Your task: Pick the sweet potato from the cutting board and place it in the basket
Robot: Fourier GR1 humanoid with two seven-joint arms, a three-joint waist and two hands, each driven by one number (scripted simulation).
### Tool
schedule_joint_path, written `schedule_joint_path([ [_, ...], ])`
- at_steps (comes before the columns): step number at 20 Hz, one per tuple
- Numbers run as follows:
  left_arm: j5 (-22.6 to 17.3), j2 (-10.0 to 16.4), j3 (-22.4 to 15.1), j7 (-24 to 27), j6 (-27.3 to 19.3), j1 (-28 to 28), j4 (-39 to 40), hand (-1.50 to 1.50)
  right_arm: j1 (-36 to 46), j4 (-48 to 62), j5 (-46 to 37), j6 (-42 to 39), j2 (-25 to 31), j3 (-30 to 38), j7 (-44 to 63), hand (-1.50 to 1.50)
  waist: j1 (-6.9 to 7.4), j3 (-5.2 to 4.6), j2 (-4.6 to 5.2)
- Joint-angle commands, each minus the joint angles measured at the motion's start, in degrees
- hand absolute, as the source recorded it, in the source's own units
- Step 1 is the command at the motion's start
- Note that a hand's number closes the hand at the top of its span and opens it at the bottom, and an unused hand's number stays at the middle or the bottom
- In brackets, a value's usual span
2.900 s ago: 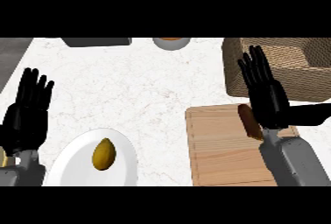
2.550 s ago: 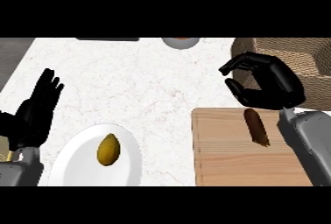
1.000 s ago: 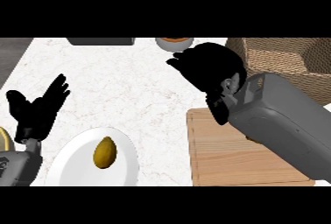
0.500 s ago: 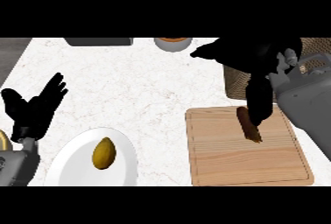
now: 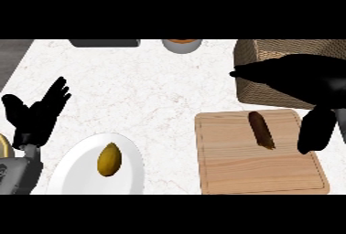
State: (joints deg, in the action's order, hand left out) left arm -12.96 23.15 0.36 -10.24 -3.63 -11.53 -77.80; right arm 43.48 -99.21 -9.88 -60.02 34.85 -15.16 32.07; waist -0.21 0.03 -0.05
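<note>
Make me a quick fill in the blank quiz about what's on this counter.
The sweet potato lies on the wooden ____. The yellowish food sits on a white ____. The hand nearest the sweet potato is the robot's ____ one.
Missing: cutting board, plate, right.

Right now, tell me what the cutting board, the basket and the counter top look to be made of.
Cutting board: pale wood, matt, by its straight grain lines and a groove round the edge.
Basket: woven wicker or similar fibre, tan, by the criss-cross weave on its walls.
Counter top: probably stone such as marble, white with faint reddish veins; it could be laminate.
</note>
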Motion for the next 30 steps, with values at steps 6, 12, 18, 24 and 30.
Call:
schedule_joint_path([
  [6, 1.4, -1.2, -0.1, -1.2, 0.4, 1.3, -3.1, 0.00, -13.4, 3.8, -19.9, 14.7, 3.8, -1.6, -26.0, -1.50, 1.07, 0.08, 0.33],
  [12, 0.8, -0.3, 2.3, -2.0, 2.5, -2.4, -0.1, 0.00, -16.9, 11.6, -25.7, 26.0, -4.3, -4.3, -31.1, -1.50, 0.72, 0.00, 0.23],
  [18, 3.9, -3.9, 1.0, -2.8, 0.5, -3.0, 0.0, 0.00, -14.2, 21.2, -35.0, 28.1, -7.9, -7.0, -33.1, -1.50, 0.61, -0.03, 0.17],
  [24, 3.5, -3.5, 3.4, 0.4, 2.8, 0.8, -0.6, 0.00, -17.2, 28.7, -41.3, 32.2, -5.5, -7.6, -40.3, -1.50, 0.55, -0.03, 0.13],
  [30, 6.9, -6.0, 2.9, -2.0, 0.9, -2.4, 0.5, 0.00, -13.9, 34.1, -44.9, 32.0, -9.4, -4.5, -43.2, -1.50, 0.51, -0.02, 0.15],
])
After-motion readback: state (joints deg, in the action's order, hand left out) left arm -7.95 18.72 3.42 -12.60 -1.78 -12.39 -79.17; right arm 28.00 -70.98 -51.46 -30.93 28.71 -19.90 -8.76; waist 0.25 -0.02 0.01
